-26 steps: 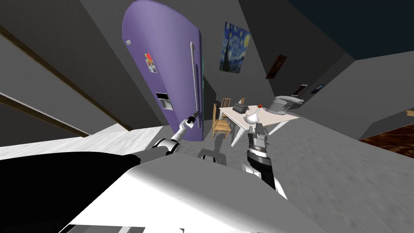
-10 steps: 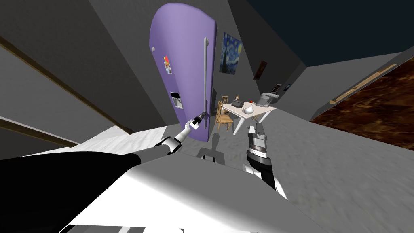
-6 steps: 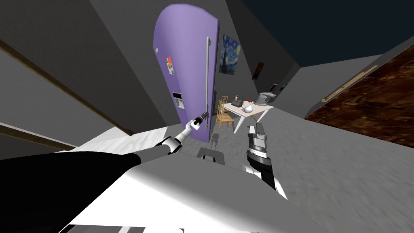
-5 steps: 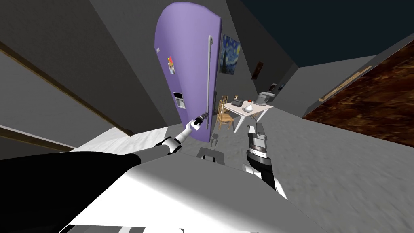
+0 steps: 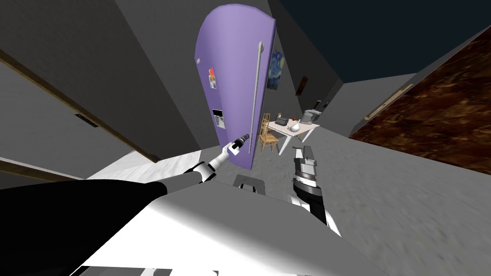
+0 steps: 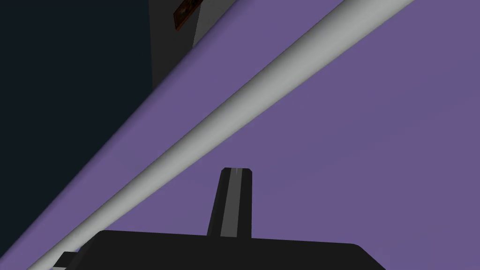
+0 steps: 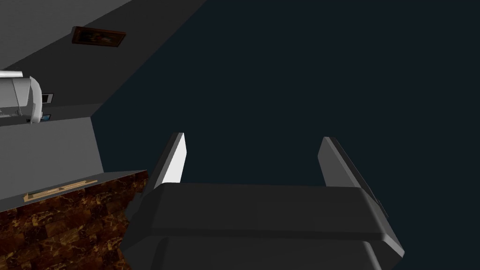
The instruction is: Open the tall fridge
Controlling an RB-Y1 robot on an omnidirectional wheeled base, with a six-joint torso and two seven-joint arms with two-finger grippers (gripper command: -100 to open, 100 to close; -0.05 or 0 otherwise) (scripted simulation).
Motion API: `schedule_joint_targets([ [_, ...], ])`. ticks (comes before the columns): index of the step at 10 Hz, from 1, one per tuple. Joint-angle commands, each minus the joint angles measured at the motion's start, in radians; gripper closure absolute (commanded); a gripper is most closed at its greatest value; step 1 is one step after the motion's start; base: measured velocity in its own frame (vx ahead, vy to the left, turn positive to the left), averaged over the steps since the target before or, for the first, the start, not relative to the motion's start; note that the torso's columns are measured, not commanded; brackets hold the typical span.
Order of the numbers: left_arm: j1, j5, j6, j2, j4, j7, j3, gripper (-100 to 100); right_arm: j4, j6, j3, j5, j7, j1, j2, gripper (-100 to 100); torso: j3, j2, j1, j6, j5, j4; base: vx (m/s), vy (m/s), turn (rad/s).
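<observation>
Left gripper (image 5: 244, 138), fingers (image 6: 233, 201) pressed together, sat just beside tall purple fridge's (image 5: 230, 72) long grey bar handle (image 5: 255, 96), seemingly to hook it | right gripper (image 5: 306, 152) hung idle, fingers spread.

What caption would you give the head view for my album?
Left gripper at the lower end of the purple fridge's long grey handle; right gripper hangs free.

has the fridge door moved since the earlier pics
Yes. Before, the fridge door stood clear of the starry painting; now its free edge overlaps it, so the door swung that way. My head turned too.
</observation>
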Motion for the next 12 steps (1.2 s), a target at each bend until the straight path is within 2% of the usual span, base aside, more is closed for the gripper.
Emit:
schedule_joint_targets([
  [1,-0.009,0.004,-0.009,-0.007,0.002,0.009,-0.034,100,0.0,0.0,0.0,0.0,0.0,0.0,0.0,0,-0.001,-0.003,-0.001,0.0,0.0,0.0,-0.153,0.207,-0.089],
  [2,-0.011,0.008,-0.01,-0.008,-0.008,0.017,-0.059,100,0.0,0.0,0.0,0.0,0.0,0.0,0.0,0,-0.002,-0.004,0.001,0.0,0.0,-0.001,-0.17,0.263,-0.141],
  [3,-0.011,0.008,-0.01,-0.008,-0.008,0.017,-0.059,100,0.0,0.0,0.0,0.0,0.0,0.0,0.0,0,-0.002,-0.003,0.004,0.0,0.001,-0.001,-0.143,0.228,-0.063],
  [4,-0.013,0.012,-0.01,-0.009,-0.018,0.024,-0.084,100,0.0,0.0,0.0,0.0,0.0,0.0,0.0,0,-0.002,-0.004,0.002,-0.001,0.001,-0.001,-0.166,0.238,-0.085],
  [5,-0.013,0.012,-0.01,-0.009,-0.018,0.024,-0.084,100,0.0,0.0,0.0,0.0,0.0,0.0,0.0,0,-0.001,-0.003,0.001,0.0,0.0,-0.001,-0.144,0.19,-0.05],
  [6,-0.015,0.016,-0.01,-0.01,-0.028,0.031,-0.109,100,0.0,0.0,0.0,0.0,0.0,0.0,0.0,0,-0.002,-0.004,-0.002,0.0,0.0,-0.001,-0.129,0.222,-0.081],
  [7,-0.031,0.023,0.03,-0.001,-0.051,0.035,-0.104,-100,0.0,0.0,0.0,0.0,0.0,0.0,0.0,0,-0.002,-0.004,0.001,0.0,0.0,-0.001,-0.074,0.135,-0.046],
  [9,-0.054,0.032,0.061,0.006,-0.063,0.043,-0.11,-100,0.0,0.0,0.0,0.0,0.0,0.001,0.0,0,-0.005,-0.008,-0.008,0.0,-0.002,-0.002,-0.001,-0.009,0.008],
  [12,-0.099,0.05,0.123,0.02,-0.088,0.059,-0.122,-100,0.0,0.0,0.0,0.0,0.0,0.001,0.0,0,-0.001,-0.002,0.002,0.0,0.001,0.0,-0.007,-0.002,-0.014],
])
